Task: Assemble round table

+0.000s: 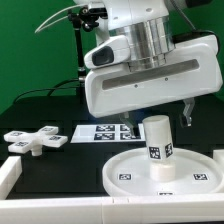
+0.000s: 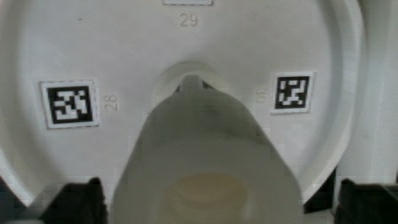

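Observation:
The white round disc (image 1: 125,181) lies flat on the table at the front of the exterior view's right. The short thick leg (image 1: 158,146) stands upright on its middle, with a tag facing the camera. My gripper (image 1: 163,114) hangs right over the leg's top; one dark finger (image 1: 186,112) shows on each side of it. In the wrist view I look down the leg (image 2: 210,150) onto the disc (image 2: 107,50). My gripper (image 2: 222,205) is open, its dark fingers (image 2: 80,202) on either side of the leg's top with gaps showing. The cross base (image 1: 35,141) lies on the exterior view's left.
The marker board (image 1: 103,131) lies flat behind the disc. A white raised border (image 1: 12,175) runs along the table's front on the exterior view's left. A green backdrop stands behind the table.

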